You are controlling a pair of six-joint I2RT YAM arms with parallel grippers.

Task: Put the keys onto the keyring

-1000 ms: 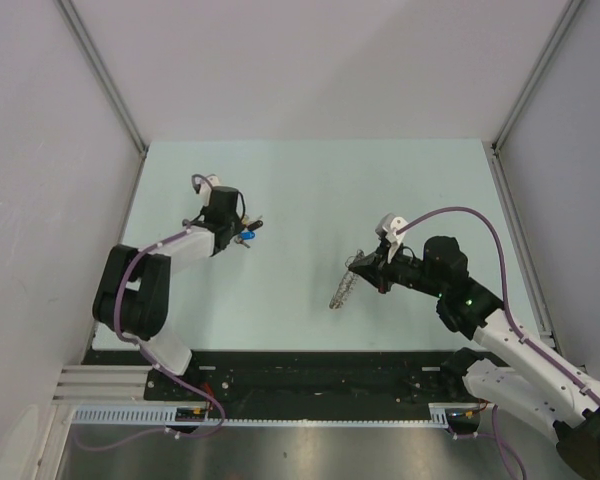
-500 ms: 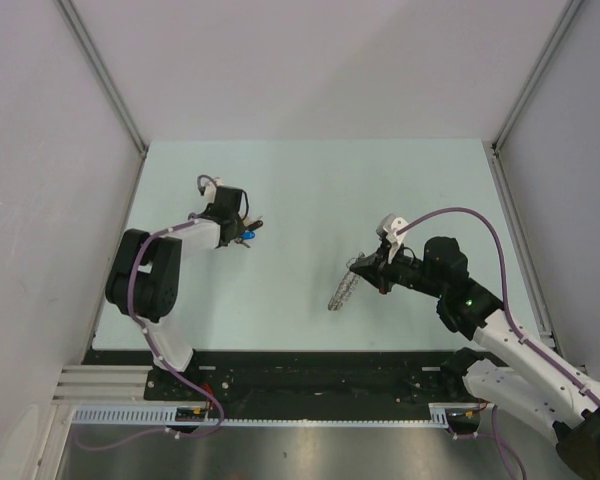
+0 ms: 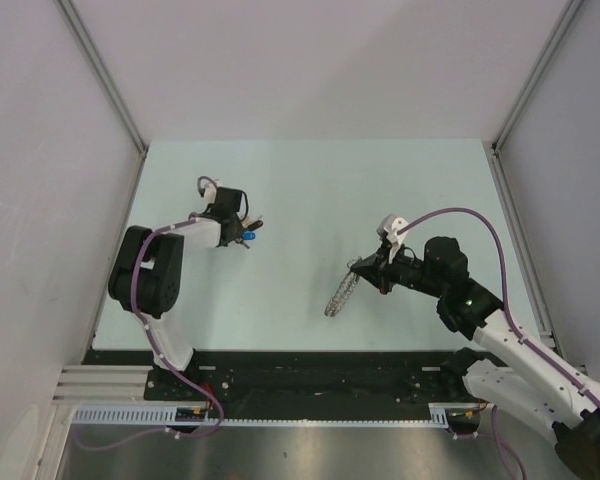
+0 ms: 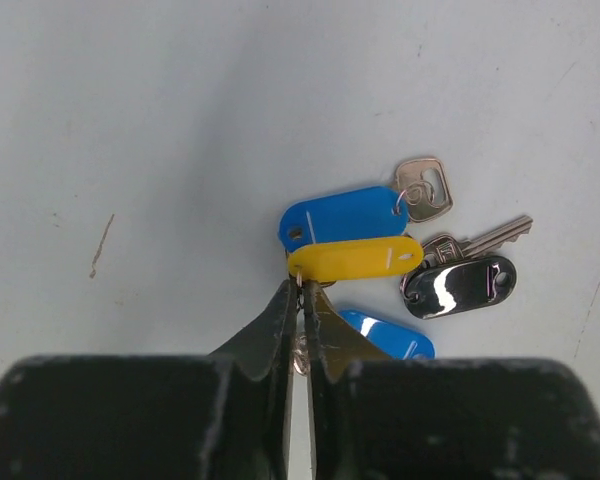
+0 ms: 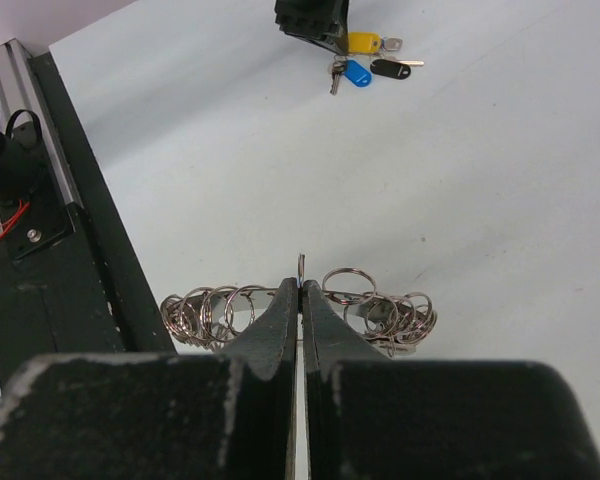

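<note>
Counter seen from above: keys lie upper left of centre with left hand on them. Keyring hangs from right hand, right of centre.

Left wrist: fingers nearly together, pinching small ring beside yellow tag.

Right wrist: hand clamped on keyring, loops sagging either side.

The keys lie on the pale table.
</note>
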